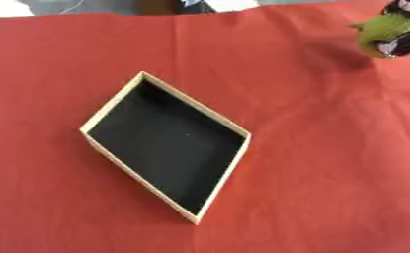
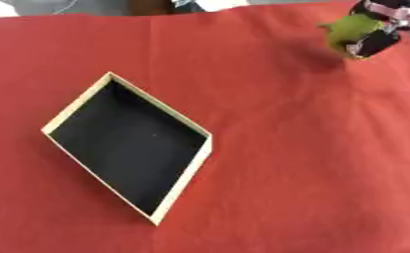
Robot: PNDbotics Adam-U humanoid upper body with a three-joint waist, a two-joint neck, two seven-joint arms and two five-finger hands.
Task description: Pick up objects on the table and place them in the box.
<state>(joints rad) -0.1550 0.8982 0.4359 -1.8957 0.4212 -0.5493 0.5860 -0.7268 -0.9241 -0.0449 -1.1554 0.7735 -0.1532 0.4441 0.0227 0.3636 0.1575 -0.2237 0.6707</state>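
One box [image 1: 166, 147] lies nearest, left of the middle of the tabletop [image 1: 329, 173]. It is open-topped, with pale tan walls and a black inside, and it is turned so that its corners point toward and away from the camera like a diamond. Nothing shows inside it. A red cloth with soft creases covers the tabletop.

Farther back, at the upper right corner, one right robot hand [image 2: 377, 39] comes in, black with silvery parts. Its fingers are curled round one yellow-green object [image 2: 350, 27], rounded in shape, too blurred to name. The object is held above the cloth, well apart from the box, and a faint shadow lies on the cloth beside it.

Beyond the far edge of the cloth a strip of pale grey and white surroundings shows, with a dark patch.
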